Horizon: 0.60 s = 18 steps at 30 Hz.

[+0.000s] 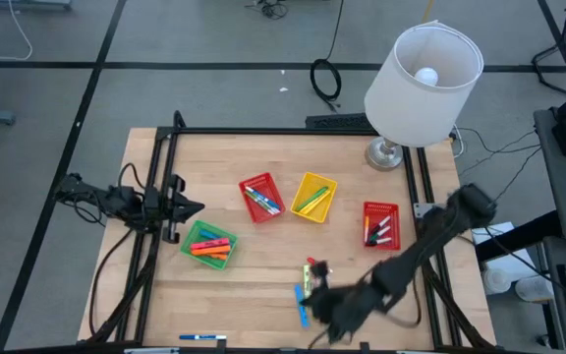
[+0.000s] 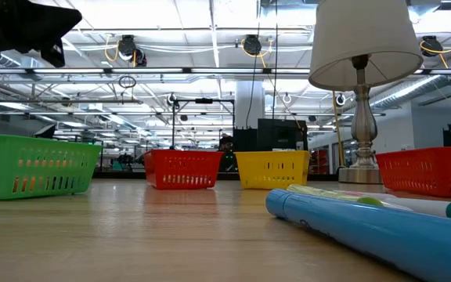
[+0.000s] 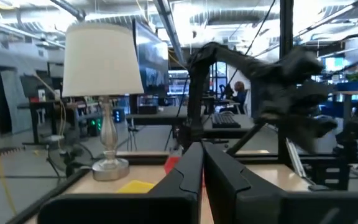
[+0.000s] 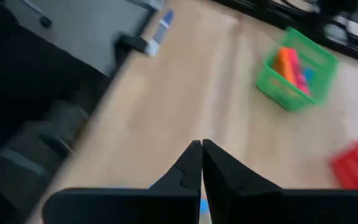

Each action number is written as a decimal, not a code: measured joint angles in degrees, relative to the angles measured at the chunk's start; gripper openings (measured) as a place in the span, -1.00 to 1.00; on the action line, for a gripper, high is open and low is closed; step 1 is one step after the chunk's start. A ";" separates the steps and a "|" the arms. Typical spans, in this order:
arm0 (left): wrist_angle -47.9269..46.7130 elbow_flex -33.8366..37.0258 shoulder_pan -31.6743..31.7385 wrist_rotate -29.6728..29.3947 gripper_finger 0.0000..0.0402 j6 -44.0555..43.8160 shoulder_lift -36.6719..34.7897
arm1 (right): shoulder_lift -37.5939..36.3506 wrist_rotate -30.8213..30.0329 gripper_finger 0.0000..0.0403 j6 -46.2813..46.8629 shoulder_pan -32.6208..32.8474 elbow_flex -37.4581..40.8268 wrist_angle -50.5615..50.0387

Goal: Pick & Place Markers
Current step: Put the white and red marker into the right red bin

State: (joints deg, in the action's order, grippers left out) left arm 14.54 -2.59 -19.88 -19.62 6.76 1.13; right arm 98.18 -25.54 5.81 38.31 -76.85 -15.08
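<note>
Loose markers lie flat on the wooden table near its front edge: a blue marker (image 1: pixel 301 301) (image 2: pixel 366 227) and a red and green pair (image 1: pixel 312 267). Another blue marker (image 1: pixel 202 337) (image 4: pixel 160 28) lies at the front edge. My right gripper (image 1: pixel 328 321) (image 4: pixel 201 147) is shut with nothing between its fingers. It hangs over the table's front part, right beside the loose markers. My left gripper (image 1: pixel 193 207) (image 3: pixel 202 150) waits shut at the table's left side, pointing across the table.
Four mesh baskets with markers inside stand on the table: green (image 1: pixel 208 244) (image 4: pixel 297 68) at the left, red (image 1: pixel 261 197), yellow (image 1: pixel 313 197) and a second red (image 1: pixel 381 224) to the right. A lamp with a white shade (image 1: pixel 423 84) stands at the far right corner.
</note>
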 joint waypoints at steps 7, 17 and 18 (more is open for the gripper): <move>-3.10 0.00 -0.02 0.03 -0.89 -4.59 -0.02 | 15.48 -0.03 -1.00 9.42 4.26 -27.52 -17.18; -4.06 0.00 -0.02 0.04 -0.89 -6.77 0.00 | 22.95 0.06 -1.00 21.45 4.93 -33.68 -19.72; -4.04 0.00 -0.02 0.04 -0.89 -6.47 0.00 | 22.97 0.06 -1.00 22.63 4.93 -32.92 -19.78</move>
State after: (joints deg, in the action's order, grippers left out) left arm 10.50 -2.59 -19.90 -19.57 0.29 1.13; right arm 121.14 -25.48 28.44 43.24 -109.77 -34.87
